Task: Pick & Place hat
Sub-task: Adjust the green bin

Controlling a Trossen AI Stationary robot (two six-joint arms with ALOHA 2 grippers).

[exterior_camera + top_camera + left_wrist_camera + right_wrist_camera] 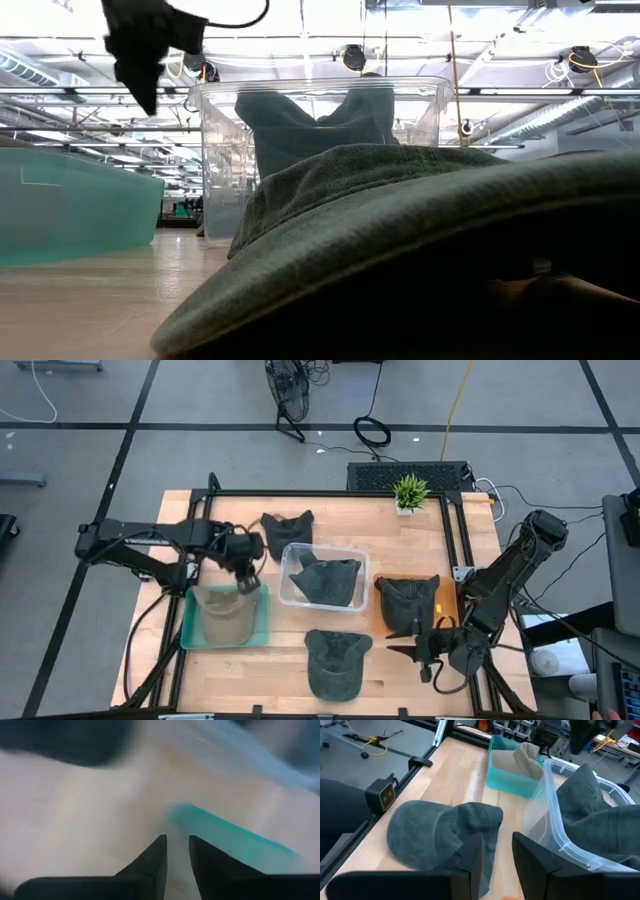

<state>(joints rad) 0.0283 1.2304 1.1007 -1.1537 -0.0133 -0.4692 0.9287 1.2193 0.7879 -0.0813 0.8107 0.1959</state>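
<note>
High view shows the wooden desk (330,525) with five hats on it. A beige hat (224,610) lies inside the green tray (262,622), at about 9 o'clock from the desk centre. A dark hat (326,578) fills the clear bin (292,556) in the middle. Another dark hat (287,526) lies flat at 11 o'clock from the bin, one dark cap (334,660) lies at 6 o'clock from it near the front edge, and one more dark hat (407,600) lies at 3 o'clock, partly on an orange mat (445,598). A small green plant (409,491) stands at the far edge.

The left end effector (246,573) hangs above the desk between the tray and the bin, over the far corner of the tray. Its fingers (156,857) are a little apart and pinch nothing.

The right end effector (428,647) waits well above the front right of the desk, at 3 o'clock from the cap. Its fingers (472,852) are also spread and hold nothing.
</note>
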